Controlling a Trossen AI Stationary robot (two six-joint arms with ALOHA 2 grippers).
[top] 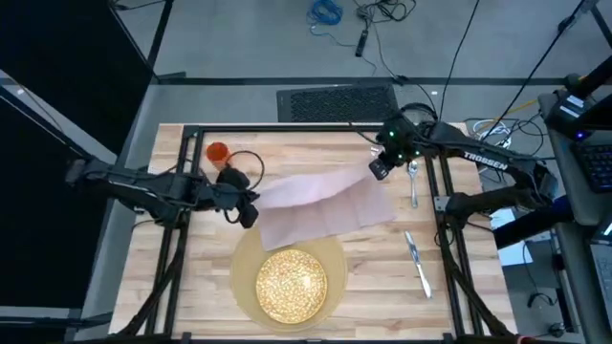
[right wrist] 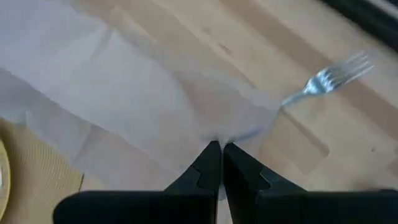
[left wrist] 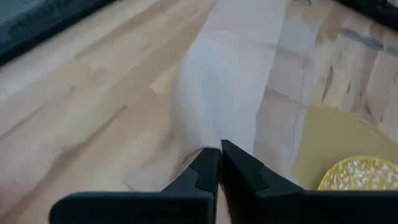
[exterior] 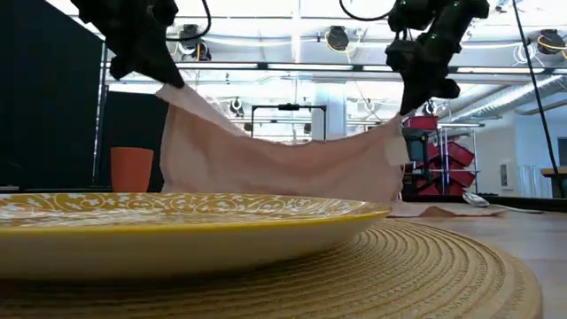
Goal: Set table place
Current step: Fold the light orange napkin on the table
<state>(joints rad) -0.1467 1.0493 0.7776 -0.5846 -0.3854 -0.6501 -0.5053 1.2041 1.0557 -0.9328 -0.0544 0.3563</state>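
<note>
Both arms worked over the worktop [top: 191,287], each holding one end of the napkin [top: 325,205]. The left hand [top: 247,212] was pinched closed on the napkin's end nearer the left edge, its fingers [left wrist: 208,171] pressed together with cloth between them. The right hand [top: 379,168] was closed the same way on the opposite end, toward the far right part of the worktop, its fingers [right wrist: 208,162] meeting on the fabric. In the low view the napkin [exterior: 275,159] hung between the two raised hands, sagging in the middle, its lower part reaching down toward the wood behind the plate.

The round mat [top: 247,250] lay at the middle of the near edge, with the gold-patterned plate [top: 292,284] resting on it. The napkin's near edge overlapped the far rim of the mat.

The orange cup [top: 217,152] stood upright near the far left corner, just beyond the left arm. A fork [top: 413,186] lay near the right edge, just beside the right hand, and showed in the right wrist view [right wrist: 329,81] close to the held corner of cloth. A knife [top: 417,263] lay nearer the near right corner, well apart from the plate.
</note>
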